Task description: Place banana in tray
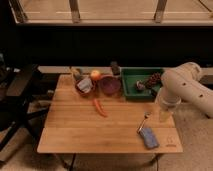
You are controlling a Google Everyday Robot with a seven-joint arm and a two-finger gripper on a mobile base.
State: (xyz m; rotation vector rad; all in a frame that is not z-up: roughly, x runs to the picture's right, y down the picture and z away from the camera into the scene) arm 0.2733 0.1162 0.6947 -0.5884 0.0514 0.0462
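A thin metal spoon lies on the wooden table near its right side, just above a blue sponge. The green tray (131,75) stands at the table's back right and holds some dark items. My gripper (163,113) hangs from the white arm (182,86) over the table's right edge. It is a little right of the spoon and in front of the tray, open with nothing in it.
Two dark-red bowls (85,87) (110,85) stand left of the tray, with a round orange fruit (95,75) behind them. A thin orange carrot-like piece (100,107) lies mid-table. The blue sponge (148,138) is at the front right. A black chair (20,95) stands to the left.
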